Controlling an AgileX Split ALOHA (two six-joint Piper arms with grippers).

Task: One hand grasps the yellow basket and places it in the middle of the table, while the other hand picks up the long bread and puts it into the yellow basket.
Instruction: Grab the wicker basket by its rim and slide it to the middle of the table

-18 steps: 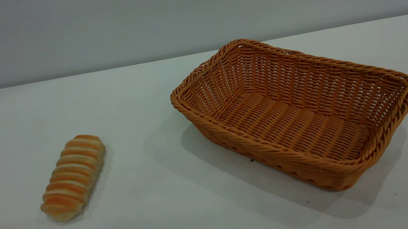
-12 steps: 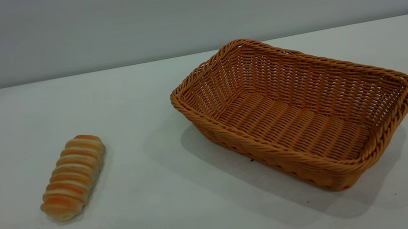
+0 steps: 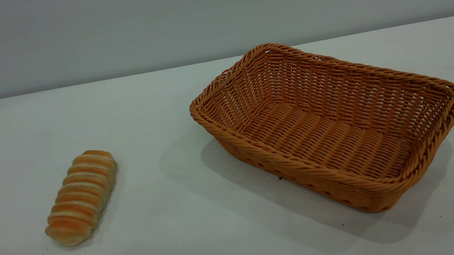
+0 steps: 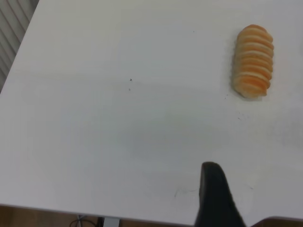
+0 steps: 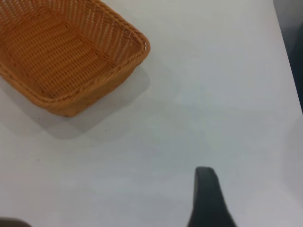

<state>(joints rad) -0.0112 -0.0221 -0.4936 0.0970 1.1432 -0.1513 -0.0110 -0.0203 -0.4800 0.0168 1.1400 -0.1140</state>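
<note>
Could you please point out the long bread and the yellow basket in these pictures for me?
long bread (image 3: 81, 198), exterior view, on the middle of its striped top.
yellow basket (image 3: 397, 185), exterior view, on the braided rim of its near long side.

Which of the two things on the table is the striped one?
The long bread, lying at the table's left, with orange-brown and cream ridges. The yellow basket at right is plain woven and empty.

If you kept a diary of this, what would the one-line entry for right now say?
stage: not started | long bread: on table, left side | yellow basket: empty, right of centre | left hand, right hand: away, holding nothing
</note>
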